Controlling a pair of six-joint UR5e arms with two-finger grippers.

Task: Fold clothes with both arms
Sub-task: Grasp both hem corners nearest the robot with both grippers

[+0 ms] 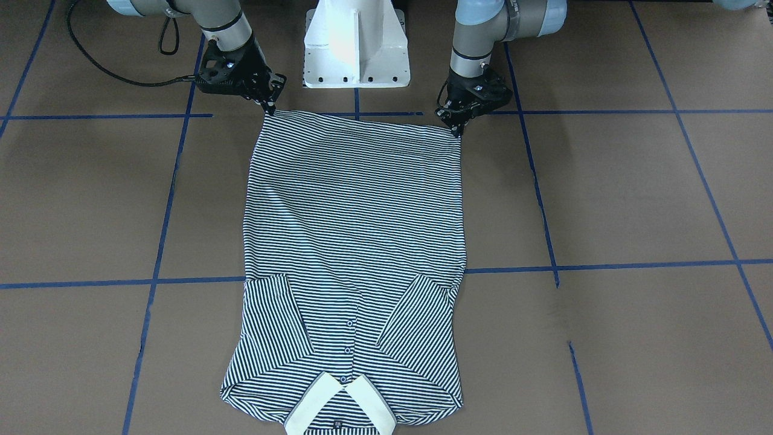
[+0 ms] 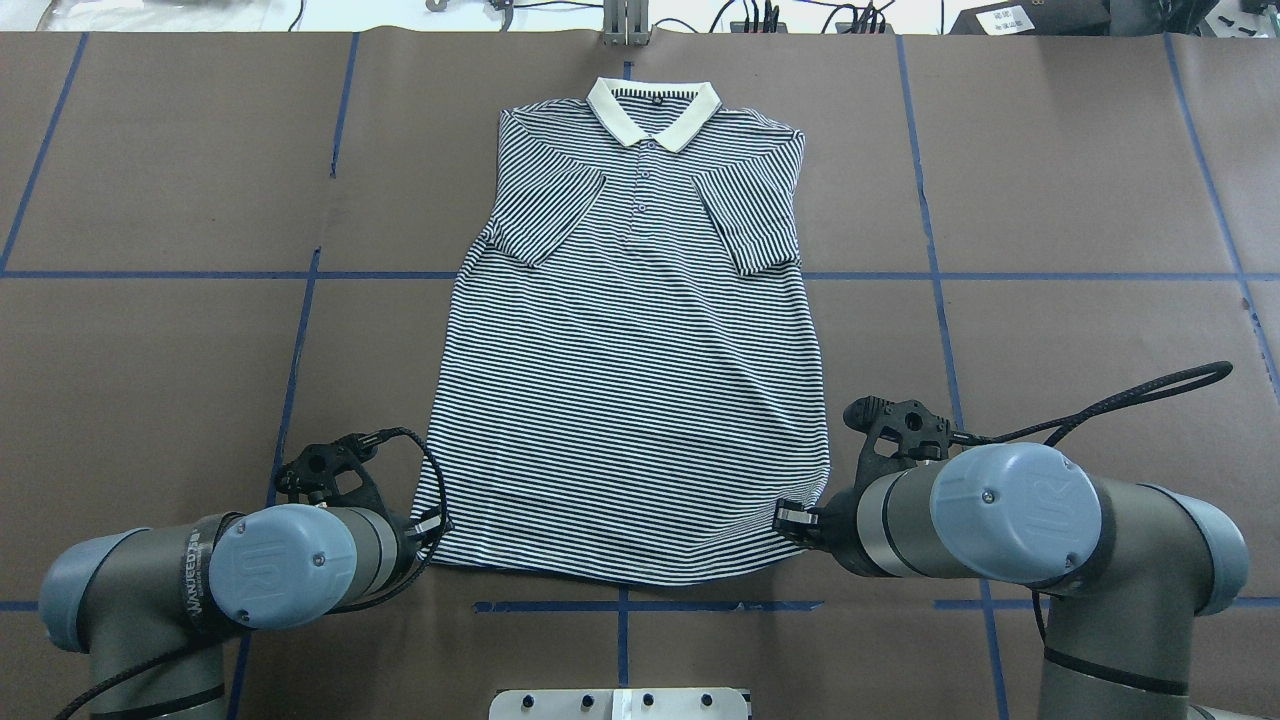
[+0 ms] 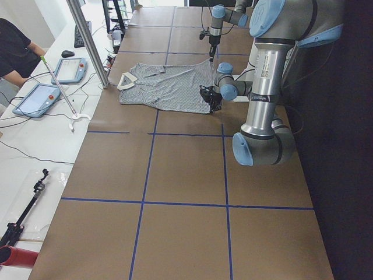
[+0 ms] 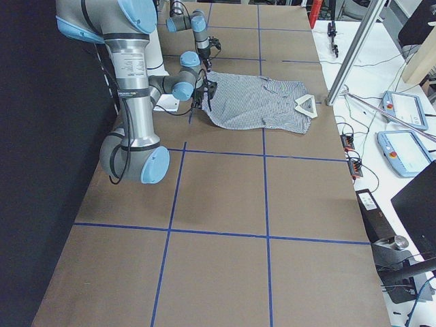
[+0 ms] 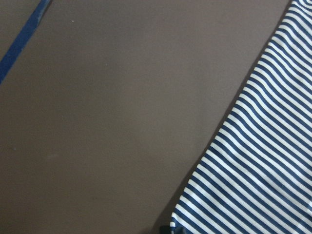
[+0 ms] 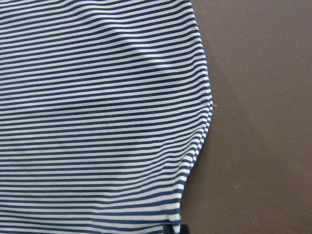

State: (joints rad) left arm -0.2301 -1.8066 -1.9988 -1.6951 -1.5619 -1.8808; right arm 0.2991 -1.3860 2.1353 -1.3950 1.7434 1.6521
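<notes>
Clamps hem corners of the polo shirt [image 1: 356, 223] in left hand [image 1: 460, 128] and right hand [image 1: 270, 109]; risks a thin pinch slipping mid-lift, skewing fold.

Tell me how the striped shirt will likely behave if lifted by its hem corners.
Probably floppy: the shirt lies flat with soft ripples, so it would likely sag between the left gripper and right gripper. The folded-in sleeves may flop open.

One shirt [image 2: 640, 330], one table [image 2: 1050, 180], one base [image 1: 356, 42]; two arms (left arm [image 2: 280, 565], right arm [image 2: 1000, 515]); two grippers [image 1: 458, 128] [image 1: 270, 110], one apiece.
</notes>
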